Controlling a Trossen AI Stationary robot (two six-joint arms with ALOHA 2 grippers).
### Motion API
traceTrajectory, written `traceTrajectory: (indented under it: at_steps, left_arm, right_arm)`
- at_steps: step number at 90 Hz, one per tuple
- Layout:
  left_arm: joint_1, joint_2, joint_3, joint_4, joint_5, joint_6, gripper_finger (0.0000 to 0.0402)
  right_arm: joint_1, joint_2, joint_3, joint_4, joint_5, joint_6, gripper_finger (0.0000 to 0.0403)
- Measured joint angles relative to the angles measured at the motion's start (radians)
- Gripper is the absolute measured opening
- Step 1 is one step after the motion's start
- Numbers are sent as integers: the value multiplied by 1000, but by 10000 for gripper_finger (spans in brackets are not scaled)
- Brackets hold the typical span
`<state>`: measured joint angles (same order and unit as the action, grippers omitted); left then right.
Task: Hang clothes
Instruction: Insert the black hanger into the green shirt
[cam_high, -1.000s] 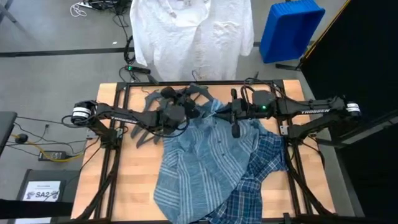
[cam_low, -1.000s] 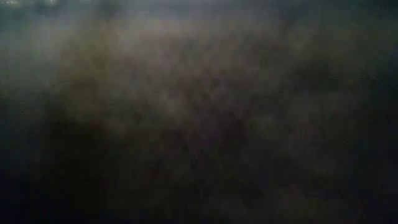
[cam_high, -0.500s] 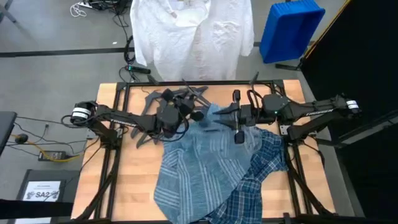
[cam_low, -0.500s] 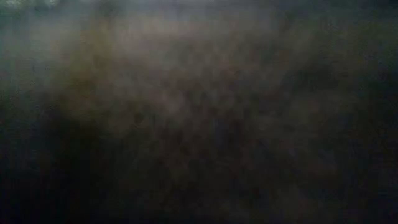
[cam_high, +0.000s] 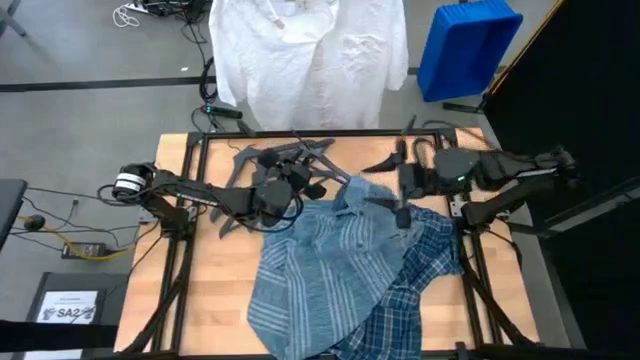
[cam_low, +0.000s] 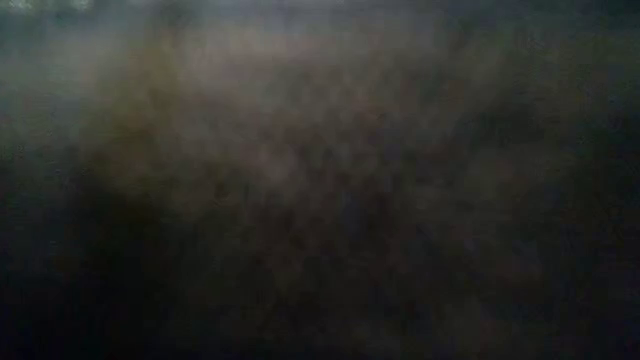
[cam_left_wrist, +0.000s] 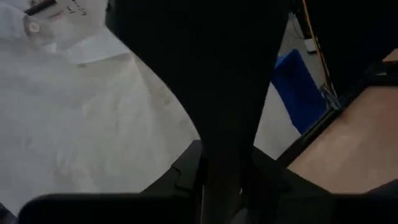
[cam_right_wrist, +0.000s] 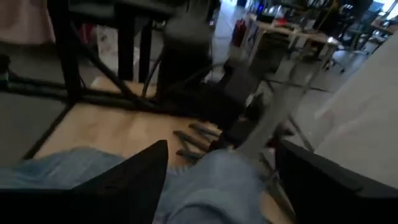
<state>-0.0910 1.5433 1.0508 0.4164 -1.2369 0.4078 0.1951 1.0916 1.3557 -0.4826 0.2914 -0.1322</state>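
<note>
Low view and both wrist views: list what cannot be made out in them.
- Low view: everything; the whole picture is a dark blur, as if something covers the lens.
- Left wrist view: the left claw's own fingers, lost behind a dark shape; the plain white collared shirt, a blue plastic bin and a corner of the table show.
- Right wrist view: whether the right claw grips the light blue-grey striped shirt; it is blurred.

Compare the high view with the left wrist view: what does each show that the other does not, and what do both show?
Only the high view shows the striped shirt and plaid shirt on the table, the hangers, and the right gripper at the striped shirt's collar. Only the left wrist view shows a close dark hanger arm. Both show the hanging white shirt and blue bin.
</note>
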Motion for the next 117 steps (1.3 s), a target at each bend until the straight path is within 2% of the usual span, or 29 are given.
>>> traceTrajectory:
  at_steps: [14,24,29,45,59,75,95,117]
  left_arm:
    - [0,0,0,-2,-3,3,56]
    - [0,0,0,-4,-7,17,56]
    - [0,0,0,-8,-8,33,56]
    - [0,0,0,-68,-10,34,56]
    - [0,0,0,-106,-22,33,56]
    - [0,0,-1,-117,-30,33,56]
    - [0,0,-2,-128,-32,36,56]
    - [0,0,-2,-128,-23,35,56]
  right_arm:
    - [-1,-41,73,-68,-2,18,250]
    - [-49,-55,113,-202,-20,131,233]
    - [-99,-54,127,-281,-95,212,226]
    - [-282,-4,127,-448,-455,365,215]
    - [-379,79,127,-495,-609,379,220]
    - [-411,181,127,-508,-747,375,223]
    - [-405,270,127,-460,-797,355,191]
    - [-409,304,127,-359,-789,341,111]
